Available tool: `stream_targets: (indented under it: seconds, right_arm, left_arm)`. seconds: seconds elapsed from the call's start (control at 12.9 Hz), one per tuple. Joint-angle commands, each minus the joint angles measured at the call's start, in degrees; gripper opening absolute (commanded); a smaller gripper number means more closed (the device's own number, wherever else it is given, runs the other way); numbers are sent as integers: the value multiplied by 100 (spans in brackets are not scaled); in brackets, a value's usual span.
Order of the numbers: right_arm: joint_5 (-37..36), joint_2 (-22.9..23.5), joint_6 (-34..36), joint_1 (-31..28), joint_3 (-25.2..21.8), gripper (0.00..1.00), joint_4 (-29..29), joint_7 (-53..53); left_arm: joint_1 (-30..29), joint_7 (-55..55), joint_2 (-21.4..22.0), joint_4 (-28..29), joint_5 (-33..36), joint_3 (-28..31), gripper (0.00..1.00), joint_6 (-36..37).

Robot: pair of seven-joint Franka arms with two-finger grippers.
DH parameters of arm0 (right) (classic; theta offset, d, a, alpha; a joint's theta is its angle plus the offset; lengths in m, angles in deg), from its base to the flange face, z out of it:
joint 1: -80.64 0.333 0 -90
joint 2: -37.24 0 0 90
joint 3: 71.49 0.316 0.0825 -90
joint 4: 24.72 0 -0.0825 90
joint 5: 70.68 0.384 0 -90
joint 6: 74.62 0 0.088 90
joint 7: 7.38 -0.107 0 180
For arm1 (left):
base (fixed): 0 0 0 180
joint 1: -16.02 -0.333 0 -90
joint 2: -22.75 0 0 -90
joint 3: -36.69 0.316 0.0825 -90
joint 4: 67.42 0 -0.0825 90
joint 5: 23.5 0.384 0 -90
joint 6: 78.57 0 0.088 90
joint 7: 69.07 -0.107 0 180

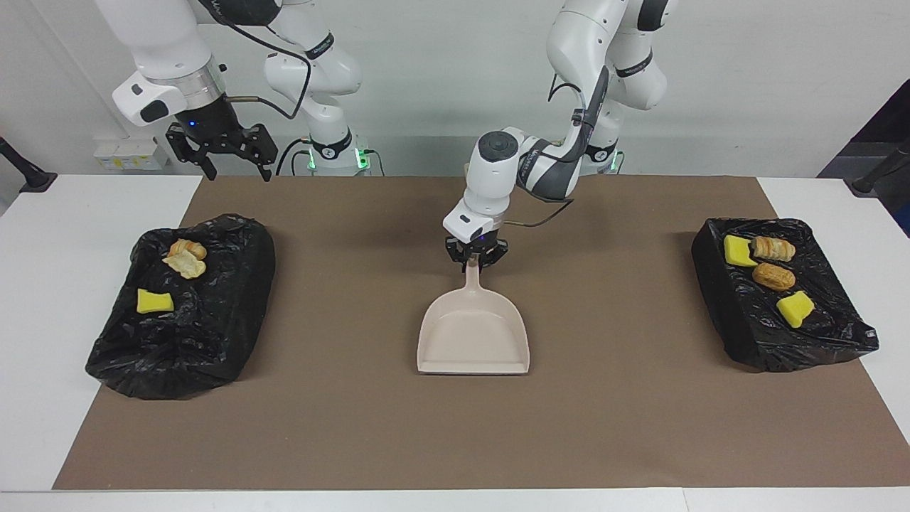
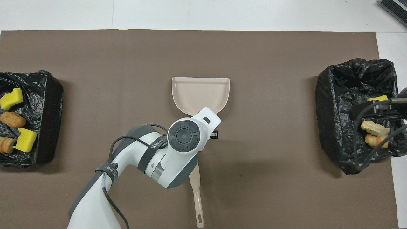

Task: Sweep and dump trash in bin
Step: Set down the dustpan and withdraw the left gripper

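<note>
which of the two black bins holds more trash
The black bin at the left arm's end: four scraps. The bin at the right arm's end holds three.

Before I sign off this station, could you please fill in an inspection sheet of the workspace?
Surface: white table under a brown mat.
Job's things: dustpan flat mid-mat; brush nearer the robots; scraps in both black-lined bins.
Clutter: nothing seen.
Grippers: left gripper at the dustpan handle; right gripper open, waiting raised near its bin.
Cables: along both arms; one by the left gripper.
Surroundings: plain wall; socket strip.
</note>
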Motion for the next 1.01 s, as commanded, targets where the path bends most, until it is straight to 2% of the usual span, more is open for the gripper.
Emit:
stream_targets:
  seconds: [0.0, 0.23, 0.47, 0.7, 0.93]
  right_arm:
    - [122, -124, -111, -83, 47, 100, 165, -33]
    - [122, -124, -111, -83, 47, 100, 165, -33]
    - [122, -124, -111, -75, 47, 100, 165, -33]
    - [122, -124, -111, -83, 47, 100, 165, -33]
    - [122, -124, -103, -83, 47, 100, 165, -33]
  left_arm:
    - [-170, 6, 280, -61, -82, 135, 100, 340]
    - [-802, -247, 781, -52, -12, 135, 100, 1156]
    - [-1400, -1029, 1334, 71, -12, 126, 100, 2036]
    - [-1989, -1802, 2002, 570, -12, 126, 100, 2266]
    - [-2481, -2260, 2302, 870, -3, 126, 100, 2362]
